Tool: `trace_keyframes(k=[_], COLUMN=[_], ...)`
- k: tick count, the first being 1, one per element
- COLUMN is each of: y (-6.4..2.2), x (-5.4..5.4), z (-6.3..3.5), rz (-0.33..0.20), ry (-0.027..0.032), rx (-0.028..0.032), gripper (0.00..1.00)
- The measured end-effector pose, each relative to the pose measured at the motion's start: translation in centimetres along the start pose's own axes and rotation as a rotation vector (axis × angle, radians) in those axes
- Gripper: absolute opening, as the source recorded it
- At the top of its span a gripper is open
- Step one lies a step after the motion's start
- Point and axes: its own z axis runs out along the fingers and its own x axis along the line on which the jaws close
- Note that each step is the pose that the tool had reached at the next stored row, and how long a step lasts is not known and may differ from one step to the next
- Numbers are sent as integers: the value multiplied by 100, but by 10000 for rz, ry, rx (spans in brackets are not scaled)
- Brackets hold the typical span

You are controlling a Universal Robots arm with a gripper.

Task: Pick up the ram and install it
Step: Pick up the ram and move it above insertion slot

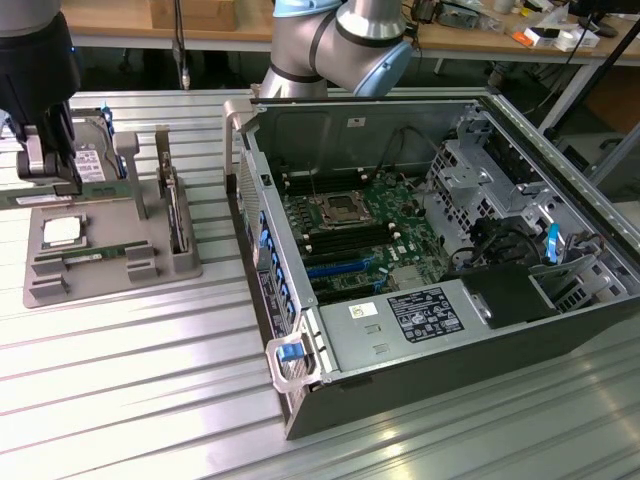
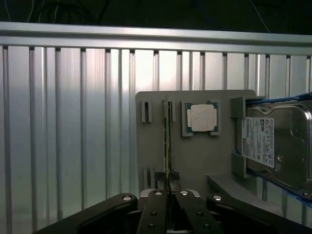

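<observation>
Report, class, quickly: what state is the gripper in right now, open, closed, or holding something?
Gripper: closed, holding the long, thin green ram stick.

Ext. view: bright overhead light, heavy glare on ribbed metal table (image 1: pixel 120 350), washed out round tray (image 1: pixel 100 272). Inside of PC case (image 1: pixel 450 370) evenly lit, soft shadows. Wrist view: dimmer, black bg beyond table, bright streaks on slats, chip (image 2: pixel 201 118) lid shines pale, gripper (image 2: pixel 167 192) near-black.
</observation>
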Motion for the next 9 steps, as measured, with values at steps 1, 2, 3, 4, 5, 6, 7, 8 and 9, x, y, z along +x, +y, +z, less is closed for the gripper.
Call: trace_keyframes(k=[1,2,3,4,5,6,7,8,9], y=[1,2,3,3,4,4,5,5,6], x=[-2,-4,-5,-6,-8,-9,-10,-11,-13], z=[-24,-45,-59,-79,-95,-104,-119,-136,-158], rz=[-1,-2,-2,-2,-3,-3,-3,-3,-3], ry=[-16,-30,-38,-49,-56,-58,-63,-69,-77], rx=[-1,1,1,1,1,0,0,1,1], gripper=[12,12,12,12,12,12,12,12,12])
